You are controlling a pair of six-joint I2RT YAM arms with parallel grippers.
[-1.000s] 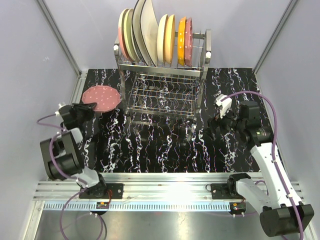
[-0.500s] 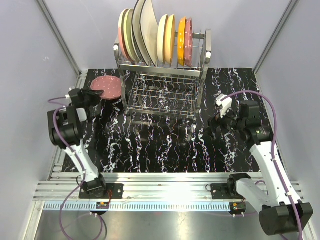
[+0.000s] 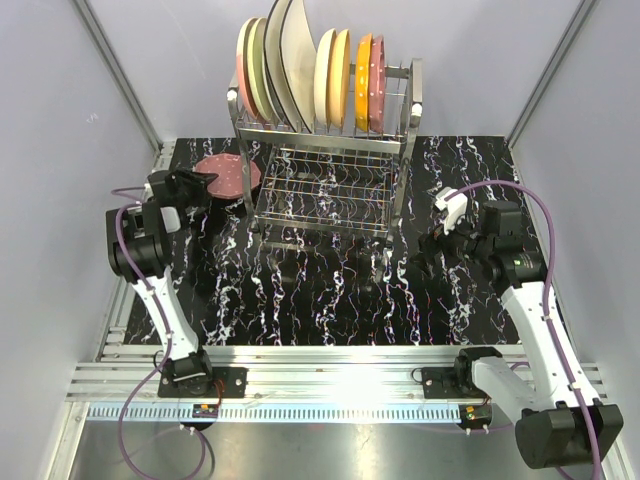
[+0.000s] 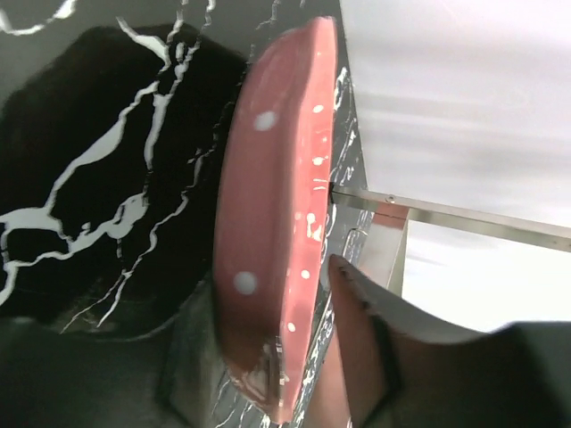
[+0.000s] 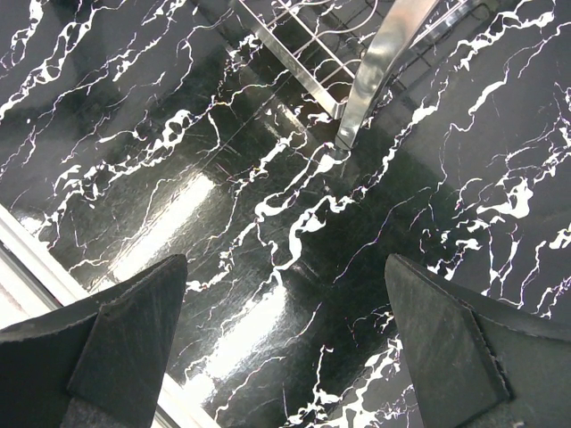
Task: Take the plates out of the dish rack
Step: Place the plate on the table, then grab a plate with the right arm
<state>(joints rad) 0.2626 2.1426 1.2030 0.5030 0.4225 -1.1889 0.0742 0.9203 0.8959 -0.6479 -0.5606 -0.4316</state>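
1. In the top external view we see the dish rack (image 3: 322,190) standing at the far middle of the black marbled table (image 3: 330,290). A row of plates (image 3: 300,65) stands upright in the rack's upper tier; its lower tier holds none.
   - A speckled maroon-pink plate (image 3: 232,172) lies nearly flat, just beside the rack's left front post.
   - The left gripper (image 3: 205,183) reaches that plate's rim from the side away from the rack.
   - The right gripper (image 3: 432,250) hangs near the rack's right front post, apart from it, with nothing in it.

2. In the left wrist view we see the speckled maroon-pink plate (image 4: 277,223) edge-on between the two fingers of the left gripper (image 4: 268,285).
   - A thin strip of table shows between the right-hand finger (image 4: 366,312) and the plate's rim.
   - The other finger is a dark blur beneath the plate.
   - We cannot tell whether the plate is clamped or lies loose, nor whether it rests on the table (image 4: 89,178).

3. In the right wrist view we see the right gripper (image 5: 285,267) spread wide, its dark fingers (image 5: 125,339) at the two lower corners with only table (image 5: 268,205) between them. The foot of a dish rack (image 5: 384,62) post and some lower wires stand just ahead of the fingers, untouched.
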